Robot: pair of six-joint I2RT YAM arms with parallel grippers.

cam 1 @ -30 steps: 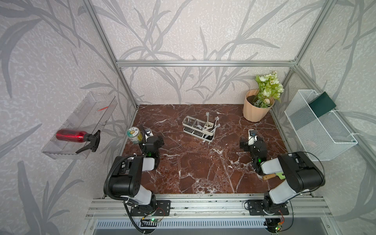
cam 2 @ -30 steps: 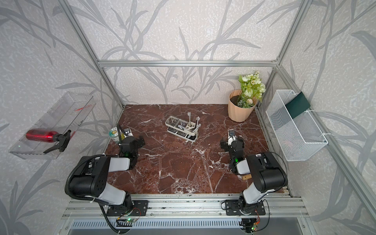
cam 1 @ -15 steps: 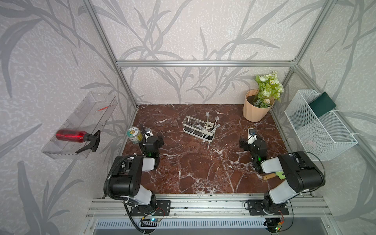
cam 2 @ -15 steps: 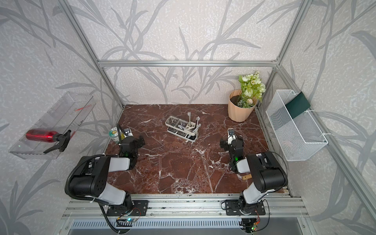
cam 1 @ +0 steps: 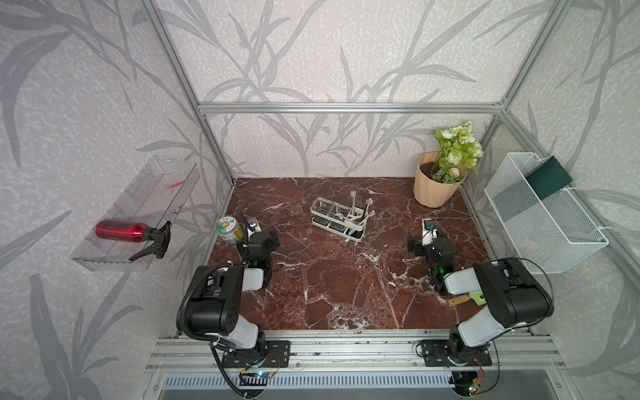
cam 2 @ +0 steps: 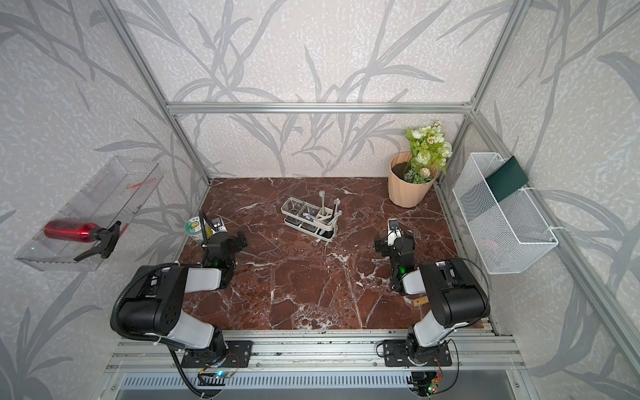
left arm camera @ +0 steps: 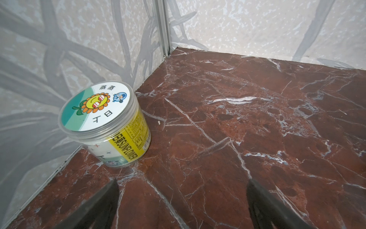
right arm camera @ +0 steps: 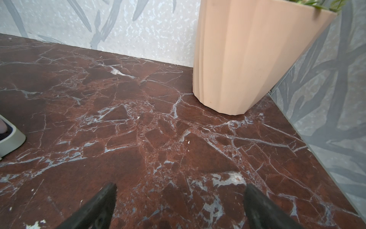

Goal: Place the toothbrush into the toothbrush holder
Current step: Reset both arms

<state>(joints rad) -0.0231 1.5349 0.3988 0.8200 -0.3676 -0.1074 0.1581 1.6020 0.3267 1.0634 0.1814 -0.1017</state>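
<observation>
Since toothbrushes [cam 1: 353,204] stand in its slotted end, toothbrush holder [cam 1: 355,231]: mid-frame on the surface [cam 1: 311,284].
Jaws: left and right both spread, empty.
Progress: seemingly done; nothing left.

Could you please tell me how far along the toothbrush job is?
Done, it seems: toothbrushes stand in the toothbrush holder. In hand: nothing; the left gripper and right gripper are open and empty. Left: no loose toothbrush shows on the table, so probably nothing.
</observation>
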